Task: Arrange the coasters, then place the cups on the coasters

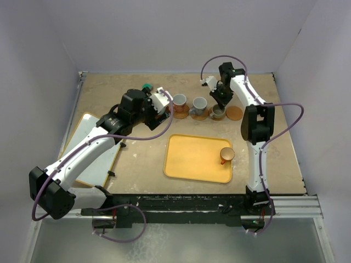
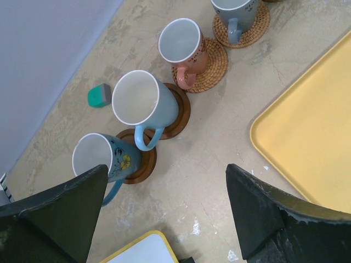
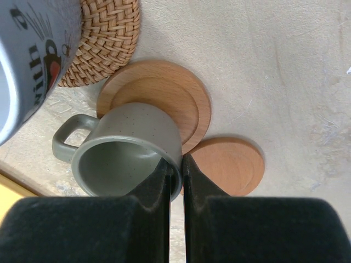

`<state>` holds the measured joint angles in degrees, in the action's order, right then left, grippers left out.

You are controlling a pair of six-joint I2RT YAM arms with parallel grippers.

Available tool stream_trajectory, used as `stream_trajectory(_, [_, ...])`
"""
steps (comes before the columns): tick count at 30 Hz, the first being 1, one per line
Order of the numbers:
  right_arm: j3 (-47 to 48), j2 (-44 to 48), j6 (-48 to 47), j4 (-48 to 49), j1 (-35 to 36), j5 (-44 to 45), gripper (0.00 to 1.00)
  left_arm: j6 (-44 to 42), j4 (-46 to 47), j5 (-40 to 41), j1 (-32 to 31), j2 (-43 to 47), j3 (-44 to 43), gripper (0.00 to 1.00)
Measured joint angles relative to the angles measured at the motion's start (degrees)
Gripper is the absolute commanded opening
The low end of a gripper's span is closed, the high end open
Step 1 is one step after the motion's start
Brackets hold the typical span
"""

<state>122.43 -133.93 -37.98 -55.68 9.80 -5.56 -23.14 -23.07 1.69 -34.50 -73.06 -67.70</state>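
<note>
My right gripper is shut on the rim of the small grey cup, one finger inside and one outside. The cup is over the near part of a light wooden coaster; a second bare coaster lies beside it. My left gripper stands open above bare table. Ahead of it, two blue cups stand on dark coasters, a pink cup is on a woven coaster, and a grey-blue cup is on another. A small orange cup sits on the yellow tray.
A teal block lies by the back wall near the blue cups. A white board with a yellow rim lies at the left under my left arm. The yellow tray takes up the middle front.
</note>
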Motion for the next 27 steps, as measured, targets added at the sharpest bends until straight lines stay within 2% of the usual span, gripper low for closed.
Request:
stream_trajectory(19, [2.6, -1.9, -0.7, -0.4, 0.0, 0.1, 0.0, 0.0, 0.0, -0.3, 0.0, 0.0, 0.0, 0.85])
stream_trajectory(27, [2.6, -1.9, -1.1, -0.4, 0.0, 0.3, 0.14, 0.0, 0.0, -0.6, 0.0, 0.0, 0.0, 0.85])
